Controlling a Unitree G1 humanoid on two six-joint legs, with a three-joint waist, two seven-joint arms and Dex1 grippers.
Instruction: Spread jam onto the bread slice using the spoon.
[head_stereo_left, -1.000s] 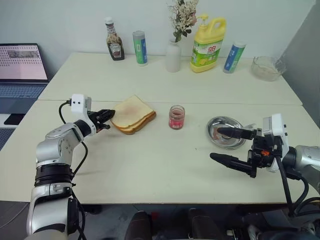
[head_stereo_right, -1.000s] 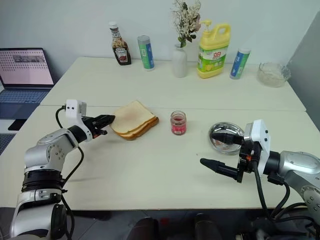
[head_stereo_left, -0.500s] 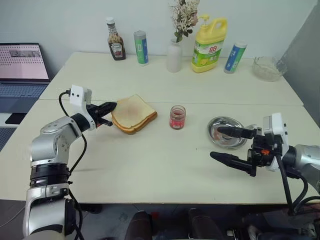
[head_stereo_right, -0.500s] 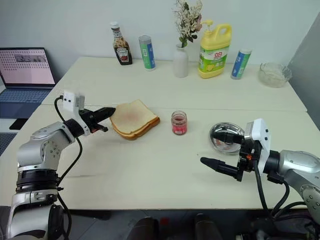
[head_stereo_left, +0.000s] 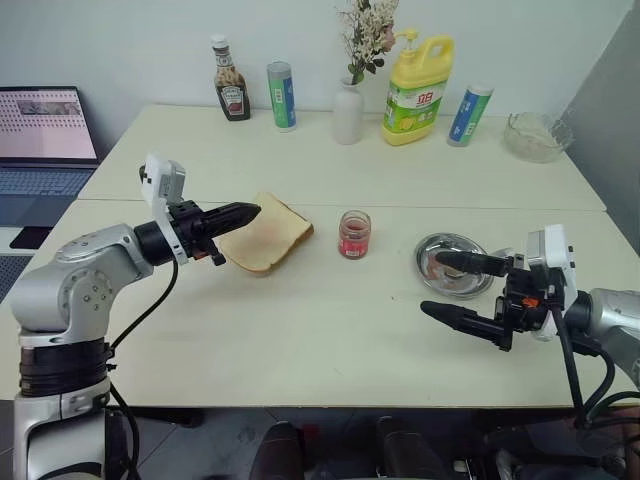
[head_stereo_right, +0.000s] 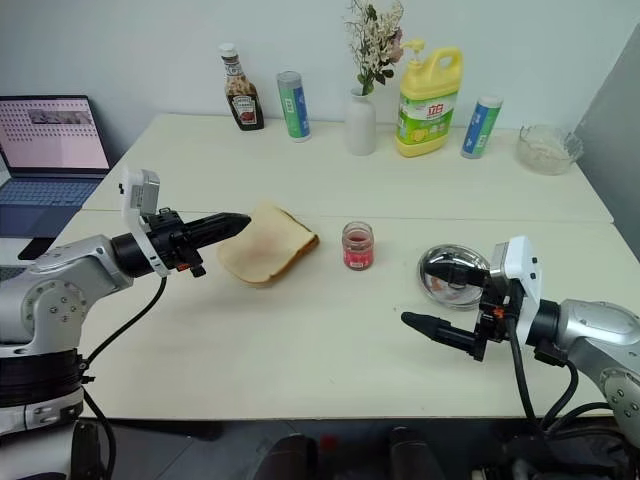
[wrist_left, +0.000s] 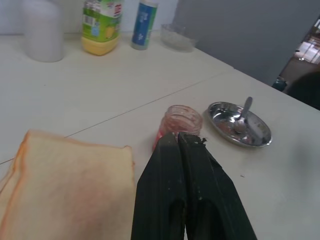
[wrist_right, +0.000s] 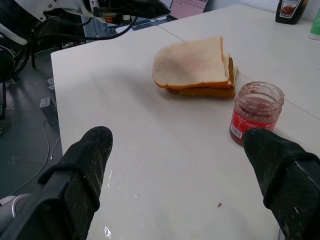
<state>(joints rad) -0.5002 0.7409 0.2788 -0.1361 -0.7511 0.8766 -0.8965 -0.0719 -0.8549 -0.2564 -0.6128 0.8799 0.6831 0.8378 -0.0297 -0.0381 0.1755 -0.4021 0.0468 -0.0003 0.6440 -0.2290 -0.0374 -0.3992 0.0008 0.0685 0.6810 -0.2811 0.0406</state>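
Left gripper (head_stereo_right: 240, 222): fingers pressed together, empty, above the table (head_stereo_left: 330, 330), tips over the left edge of the bread slice (head_stereo_left: 268, 232). Bread tops a stack; lower slices mostly hidden. Jam (head_stereo_left: 353, 234) in jar just right. Spoon (wrist_left: 243, 113) in steel dish (wrist_left: 260, 136), bowl hard to make out. Right gripper (head_stereo_left: 447, 288) wide apart, empty, near the dish.

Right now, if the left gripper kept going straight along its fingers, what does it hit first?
Probably nothing nearby: the shut left gripper points almost level, passing above the bread slice and the jam jar. The height is hard to judge, but it should clear the rim.
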